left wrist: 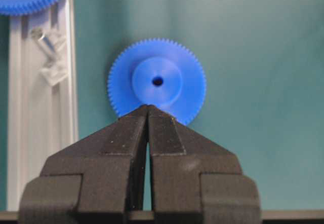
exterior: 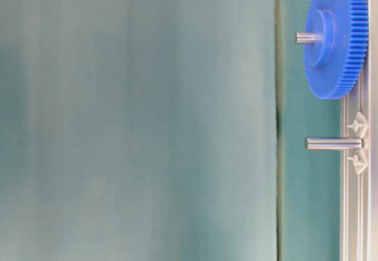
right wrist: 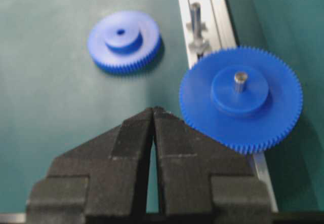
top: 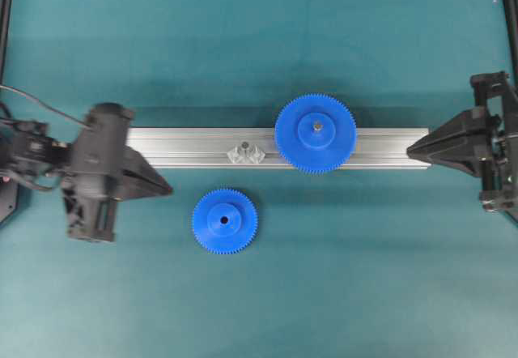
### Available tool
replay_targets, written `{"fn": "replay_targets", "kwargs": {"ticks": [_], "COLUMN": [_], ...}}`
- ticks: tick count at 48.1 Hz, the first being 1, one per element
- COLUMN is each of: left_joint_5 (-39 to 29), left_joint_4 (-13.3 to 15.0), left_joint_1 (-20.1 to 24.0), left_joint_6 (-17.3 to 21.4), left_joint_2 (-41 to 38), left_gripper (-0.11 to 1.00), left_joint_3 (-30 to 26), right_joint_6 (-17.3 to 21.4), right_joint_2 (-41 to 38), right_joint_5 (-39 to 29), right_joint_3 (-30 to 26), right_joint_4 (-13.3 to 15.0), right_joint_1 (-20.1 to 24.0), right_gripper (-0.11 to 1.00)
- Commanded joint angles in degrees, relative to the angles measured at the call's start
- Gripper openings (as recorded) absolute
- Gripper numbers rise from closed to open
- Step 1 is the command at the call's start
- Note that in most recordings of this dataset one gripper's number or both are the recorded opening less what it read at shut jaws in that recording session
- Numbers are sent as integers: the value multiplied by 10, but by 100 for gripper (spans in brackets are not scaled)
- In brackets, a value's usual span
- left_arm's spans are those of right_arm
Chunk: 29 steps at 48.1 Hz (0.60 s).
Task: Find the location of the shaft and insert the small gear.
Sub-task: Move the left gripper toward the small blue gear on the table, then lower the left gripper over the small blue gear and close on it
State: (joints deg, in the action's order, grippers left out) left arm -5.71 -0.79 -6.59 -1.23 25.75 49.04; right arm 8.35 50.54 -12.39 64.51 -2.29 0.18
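Blue plastic, stiff and light, the small gear (top: 225, 221) lies flat on the green cloth, hub up, just in front of my left gripper (top: 164, 188), whose jaws are pressed together on nothing. My right gripper (top: 414, 151) is closed and empty too. I judge the toothed rim gives the surest hold; the hub looks slick. Bare on the aluminium rail (top: 186, 147), the shaft (top: 244, 146) stands beside the larger gear (top: 315, 133).

My left gripper (top: 166, 188) sits closed just left of the small gear (top: 225, 221), which lies flat on the green mat (top: 243, 50). The shaft (top: 245, 149) stands on the rail (top: 186, 147), left of the big gear (top: 316, 133). My right gripper (top: 411, 149) rests at the rail's right end.
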Motion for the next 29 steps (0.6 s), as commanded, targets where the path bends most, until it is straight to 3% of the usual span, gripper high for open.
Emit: {"fn": "replay_targets", "kwargs": {"ticks": [1,6,11,15,24,29], "left_joint_5": [-3,-3,-3,-3,-4,-11], "left_joint_4": [-2,-1,-2,-2,-2,-2], "left_joint_1": [-3,-3,-3,-3,-7,-7], "left_joint_6": [-2,-4,-3,-3,-10,-22], "left_joint_2": [-28,-58,-83,-104,-156,-187], "left_gripper": [-1,0,8,24,79,94], "left_joint_3": [-28,-40,-55,-65,-85,-100], "right_joint_6": [4,4,4,4,4,4], "right_joint_2": [-18,-29,-33,-33,-33,-33], "right_joint_5": [1,3,3,2,1,0], "right_joint_3": [-17,-18,-18,-18,-17,-17], "right_joint_4": [-1,-1,-1,-1,-1,-1], "right_joint_1": [2,3,4,4,5,5], "right_gripper": [8,8,8,8,8,8]}}
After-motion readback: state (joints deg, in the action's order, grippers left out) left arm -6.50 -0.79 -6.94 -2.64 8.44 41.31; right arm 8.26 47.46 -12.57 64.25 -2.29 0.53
